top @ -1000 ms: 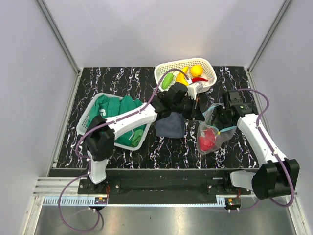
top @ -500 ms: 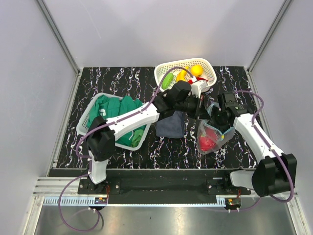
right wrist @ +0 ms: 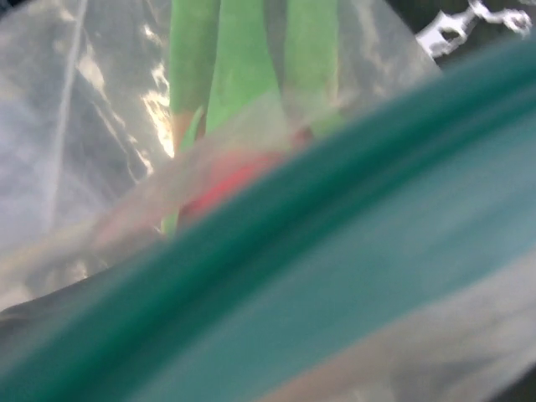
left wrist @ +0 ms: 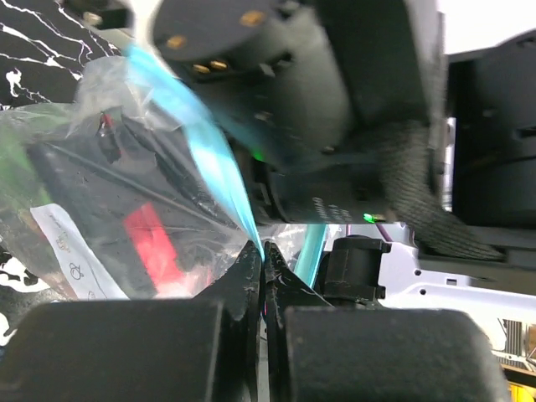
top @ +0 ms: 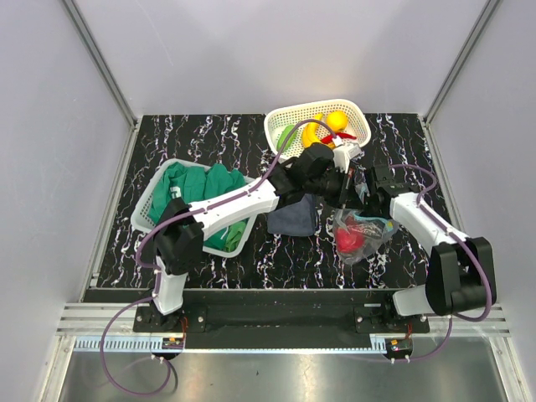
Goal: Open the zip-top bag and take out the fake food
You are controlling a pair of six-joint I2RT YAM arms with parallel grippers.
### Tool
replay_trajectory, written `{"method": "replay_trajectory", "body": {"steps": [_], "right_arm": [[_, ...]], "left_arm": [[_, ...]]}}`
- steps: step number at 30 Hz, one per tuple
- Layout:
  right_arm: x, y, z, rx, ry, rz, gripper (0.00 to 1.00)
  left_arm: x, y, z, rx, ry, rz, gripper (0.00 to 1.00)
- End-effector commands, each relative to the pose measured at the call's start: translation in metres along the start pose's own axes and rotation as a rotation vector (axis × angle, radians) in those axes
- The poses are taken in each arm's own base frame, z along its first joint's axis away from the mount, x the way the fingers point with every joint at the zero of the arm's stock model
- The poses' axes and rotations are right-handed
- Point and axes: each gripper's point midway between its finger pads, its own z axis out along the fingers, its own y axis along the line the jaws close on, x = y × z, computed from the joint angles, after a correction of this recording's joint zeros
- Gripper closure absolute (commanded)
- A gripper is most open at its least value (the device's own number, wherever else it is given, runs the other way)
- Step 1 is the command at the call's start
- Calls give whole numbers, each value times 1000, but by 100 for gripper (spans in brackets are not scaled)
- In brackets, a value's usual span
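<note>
Step in hand: parting the mouth of the zip-top bag (top: 364,234). The left fingers (left wrist: 244,276) are pinched tight on the end of the teal zip strip (left wrist: 209,159), which runs up and away from their tips. The right fingers (top: 366,199) sit hard against the same mouth and the strip fills their wrist view. I can't tell whether they are wide or clamped.

To do it well, I'd say the right side should take one lip only, not both layers. It should then pull away from the left pinch slowly, keeping the bag low.

One red-pink piece of fake food (top: 350,241) lies inside the bag, just below both sets of fingers. Beyond them a white basket (top: 270,126) holds a banana (top: 313,132) and other toy pieces. A dark blue cloth (top: 293,216) lies just beside the left fingers. A laundry basket (top: 142,213) of green clothing (top: 209,188) is well apart from them. The two wrists crowd the mouth, so I judge a knock between them the main risk.
</note>
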Motion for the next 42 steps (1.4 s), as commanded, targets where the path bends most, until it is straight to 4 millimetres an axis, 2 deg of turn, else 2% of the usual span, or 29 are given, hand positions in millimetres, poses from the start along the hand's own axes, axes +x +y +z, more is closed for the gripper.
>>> {"method": "replay_trajectory", "body": {"steps": [1, 4, 9, 11, 12, 13, 14, 15, 16, 17, 18, 19, 20, 21, 22, 23, 24, 25, 27, 29, 30, 32, 36, 37, 38, 39, 40, 41, 42], "right_arm": [[7, -10, 35, 52, 39, -23, 3], [5, -14, 44, 80, 50, -34, 1], [0, -11, 41, 70, 32, -37, 0], [1, -10, 41, 62, 40, -43, 6], [0, -9, 39, 55, 32, -42, 12], [0, -8, 37, 47, 28, -41, 25], [-2, -6, 33, 38, 15, -40, 29], [-5, -3, 25, 22, -9, -40, 33], [-8, -1, 19, 10, -26, -36, 41], [-10, 1, 14, 2, -42, -36, 58], [-16, 5, 3, -19, -71, -34, 70], [-18, 7, -3, -29, -85, -31, 77], [-25, 12, -11, -48, -104, -28, 89], [-27, 13, -19, -67, -113, -19, 93], [-31, 15, -24, -79, -118, -11, 96], [-39, 19, -34, -100, -138, -6, 97], [-43, 18, -41, -114, -138, 10, 98], [-46, 19, -46, -120, -145, 11, 99], [-55, 24, -62, -143, -168, 13, 100], [-66, 26, -75, -156, -191, 16, 100], [-66, 27, -79, -165, -182, 17, 100], [-72, 32, -92, -190, -197, 14, 100], [-70, 40, -112, -231, -192, 14, 100], [-70, 43, -116, -249, -191, 16, 100], [-71, 45, -122, -271, -194, 22, 100], [-68, 49, -126, -299, -178, 30, 100], [-68, 52, -128, -311, -174, 33, 100], [-68, 54, -134, -327, -178, 36, 100], [-66, 58, -137, -350, -172, 40, 100]], "left_arm": [[-12, -22, -2, 60, -28, 32, 100], [-11, -21, -4, 52, -30, 39, 100], [-12, -18, -8, 33, -39, 59, 100], [-14, -16, -9, 30, -40, 58, 100], [-15, -15, -10, 28, -42, 67, 100], [-16, -13, -12, 22, -41, 66, 96], [-19, -11, -15, 16, -48, 68, 90], [-22, -9, -18, 12, -54, 77, 75], [-22, -8, -23, 6, -59, 83, 68], [-27, -4, -29, -4, -72, 87, 62], [-31, -2, -33, -14, -85, 105, 57], [-34, -6, -41, -14, -99, 118, 50], [-36, -1, -46, -29, -106, 123, 46], [-39, 1, -51, -47, -121, 140, 44], [-42, -3, -60, -51, -136, 155, 24], [-41, -1, -63, -60, -139, 163, 16], [-43, 2, -67, -83, -153, 187, 14], [-47, -4, -78, -92, -180, 208, 13], [-42, 9, -83, -142, -196, 230, 10], [-46, 6, -95, -163, -246, 262, 7], [-36, 21, -95, -203, -243, 266, 7], [-39, 15, -102, -197, -295, 300, 7], [-5, 24, -85, -169, -222, 353, 7], [8, 21, -77, -162, -200, 374, 6], [14, 26, -74, -188, -197, 402, 4], [13, 20, -69, -179, -227, 427, 1], [32, 21, -62, -177, -205, 444, 1], [32, 25, -60, -216, -239, 474, 1], [26, 16, -59, -203, -311, 509, 1]]}}
